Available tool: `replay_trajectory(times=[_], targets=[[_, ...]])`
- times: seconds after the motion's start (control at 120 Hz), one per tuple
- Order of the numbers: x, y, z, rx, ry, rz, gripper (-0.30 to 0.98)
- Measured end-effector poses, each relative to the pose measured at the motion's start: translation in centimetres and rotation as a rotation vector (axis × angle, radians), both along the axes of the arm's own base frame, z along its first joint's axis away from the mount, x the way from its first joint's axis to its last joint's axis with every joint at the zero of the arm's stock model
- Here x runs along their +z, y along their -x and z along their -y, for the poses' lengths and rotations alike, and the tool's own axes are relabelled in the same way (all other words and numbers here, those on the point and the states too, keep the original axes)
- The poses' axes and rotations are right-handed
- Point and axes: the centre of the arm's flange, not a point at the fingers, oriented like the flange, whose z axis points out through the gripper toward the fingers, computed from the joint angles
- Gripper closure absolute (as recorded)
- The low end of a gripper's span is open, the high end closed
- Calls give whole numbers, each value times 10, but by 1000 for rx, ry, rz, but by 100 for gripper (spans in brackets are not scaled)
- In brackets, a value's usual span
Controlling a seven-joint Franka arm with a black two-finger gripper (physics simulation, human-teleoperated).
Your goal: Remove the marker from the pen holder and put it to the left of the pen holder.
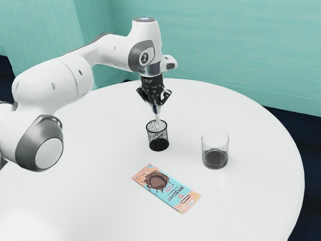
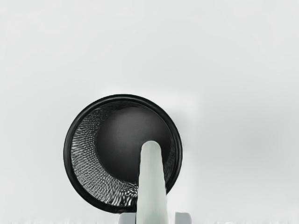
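Observation:
My gripper is above the black mesh pen holder in the exterior view, its fingers close together on the upper part of the pale marker. The marker's lower part reaches down into the mouth of the holder. In the wrist view, my gripper shows its grey fingertips on either side of the marker. The marker's rounded end overlaps the inside of the pen holder, near one side of its round rim. The marker's upper end is hidden by the fingers.
A clear glass with dark contents stands on the exterior view's right of the pen holder. A colourful chocolate packet lies flat toward the viewer. Everything stands on a round white table.

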Motion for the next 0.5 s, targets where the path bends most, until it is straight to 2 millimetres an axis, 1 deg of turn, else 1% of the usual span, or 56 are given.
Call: replay_trajectory(times=[0.033,0.083,0.142,0.208,0.308,0.375,0.408,0.5], targets=[[16,4,-1,-1,-2,13,76],[31,9,-8,9,-9,20,76],[39,11,-18,22,-15,22,76],[41,8,-38,48,-17,19,77],[33,-13,-66,85,-16,52,77],[21,-23,-85,110,-8,70,77],[11,-28,-93,122,-2,78,76],[-23,-42,-119,160,29,109,76]])
